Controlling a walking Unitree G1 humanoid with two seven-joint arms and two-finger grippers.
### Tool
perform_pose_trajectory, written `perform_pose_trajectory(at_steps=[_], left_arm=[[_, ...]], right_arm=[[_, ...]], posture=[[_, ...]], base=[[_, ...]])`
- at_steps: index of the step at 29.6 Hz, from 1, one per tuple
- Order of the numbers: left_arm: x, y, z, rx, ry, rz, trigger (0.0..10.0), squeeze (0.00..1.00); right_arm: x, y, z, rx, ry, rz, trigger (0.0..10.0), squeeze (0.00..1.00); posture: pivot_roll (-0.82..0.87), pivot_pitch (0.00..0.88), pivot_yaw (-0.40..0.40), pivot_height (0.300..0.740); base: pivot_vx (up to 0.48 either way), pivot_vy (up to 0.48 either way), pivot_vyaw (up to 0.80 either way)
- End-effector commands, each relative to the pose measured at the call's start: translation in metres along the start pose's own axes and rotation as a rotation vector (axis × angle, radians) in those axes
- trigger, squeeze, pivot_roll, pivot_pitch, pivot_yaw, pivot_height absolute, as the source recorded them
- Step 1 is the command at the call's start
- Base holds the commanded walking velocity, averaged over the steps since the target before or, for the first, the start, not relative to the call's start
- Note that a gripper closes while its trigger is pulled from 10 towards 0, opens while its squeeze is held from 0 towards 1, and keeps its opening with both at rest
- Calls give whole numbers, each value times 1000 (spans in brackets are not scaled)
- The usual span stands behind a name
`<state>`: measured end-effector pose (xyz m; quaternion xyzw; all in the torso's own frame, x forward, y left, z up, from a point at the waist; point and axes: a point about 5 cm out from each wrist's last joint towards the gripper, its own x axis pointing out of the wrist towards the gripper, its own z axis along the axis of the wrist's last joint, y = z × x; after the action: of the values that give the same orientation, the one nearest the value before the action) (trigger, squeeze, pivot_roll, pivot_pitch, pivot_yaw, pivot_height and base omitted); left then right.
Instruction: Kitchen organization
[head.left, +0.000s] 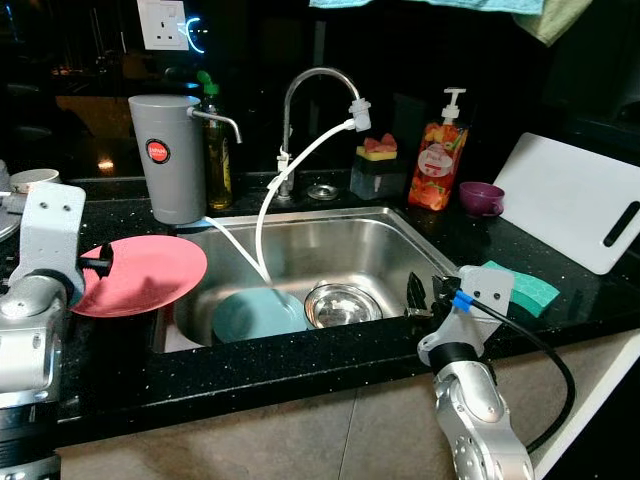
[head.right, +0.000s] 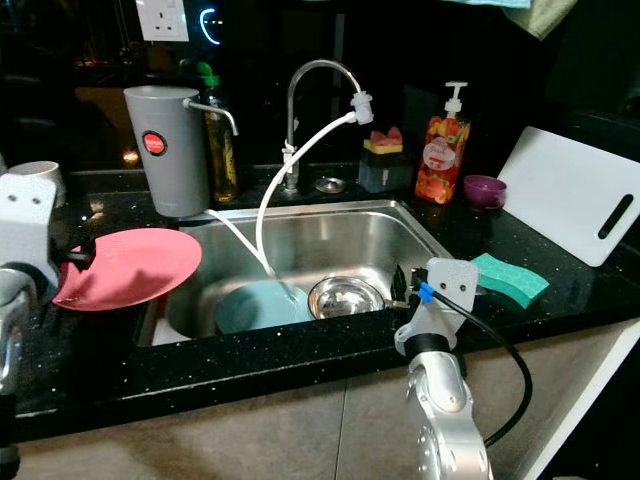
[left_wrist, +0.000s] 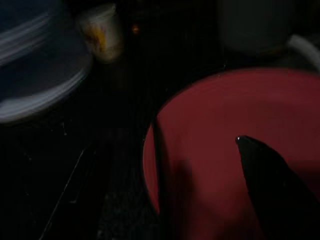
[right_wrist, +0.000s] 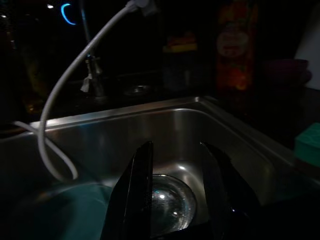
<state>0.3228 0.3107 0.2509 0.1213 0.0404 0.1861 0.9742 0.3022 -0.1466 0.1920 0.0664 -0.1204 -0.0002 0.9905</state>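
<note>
My left tool (head.left: 100, 263) is pinching the rim of a flat round pink plate (head.left: 140, 274) over the speckled black bench (head.left: 300, 365), beside the shiny steel sink (head.left: 330, 245). My right tool (head.left: 425, 293) hangs spread at the sink's edge, above a steel bowl (head.left: 342, 304) and teal plate (head.left: 258, 314).

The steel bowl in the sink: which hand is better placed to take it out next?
Probably the right hand: it hangs open at the sink's edge above the steel bowl. The left hand holds the pink plate.

Both arms were silver with pale grey wrist blocks; a black cable (head.left: 545, 352), blue-tipped, looped behind the right gripper (head.left: 416, 293).
</note>
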Motion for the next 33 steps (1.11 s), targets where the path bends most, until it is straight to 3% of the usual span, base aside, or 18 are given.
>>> perform_pose_trajectory(at_steps=[1, 9, 15, 16, 20, 31, 33], left_arm=[[6, 13, -16, -2, 77, 6, 10000, 0], [8, 19, -25, -11, 142, -15, 10000, 0], [8, 18, -27, -68, 162, -38, 10000, 0], [10, 17, -31, -115, 184, -49, 10000, 0], [10, 16, -33, -129, 192, -50, 10000, 0], [10, 18, -47, -231, 257, 7, 10000, 0], [10, 18, -49, -244, 266, 14, 9490, 0]], right_arm=[[-1, 0, -1, -2, 1, -5, 10000, 0], [-1, -5, 0, -10, -3, -19, 10000, 0], [-2, -5, -1, -10, -1, -22, 10000, 0], [-2, -4, -1, -9, 0, -21, 10000, 0], [-2, -4, -1, -8, 0, -20, 10000, 0], [0, -5, 0, -11, -4, -16, 10000, 0], [0, -5, 0, -11, -5, -15, 10000, 0]], posture=[[114, 22, -54, 740], [114, 24, -52, 740], [114, 26, -46, 740], [114, 23, -45, 740], [114, 23, -45, 740], [114, 17, -50, 740], [114, 16, -51, 740]], base=[[0, 0, 0], [0, 0, 0], [0, 0, 0], [0, 0, 0], [0, 0, 0], [0, 0, 0], [0, 0, 0]])
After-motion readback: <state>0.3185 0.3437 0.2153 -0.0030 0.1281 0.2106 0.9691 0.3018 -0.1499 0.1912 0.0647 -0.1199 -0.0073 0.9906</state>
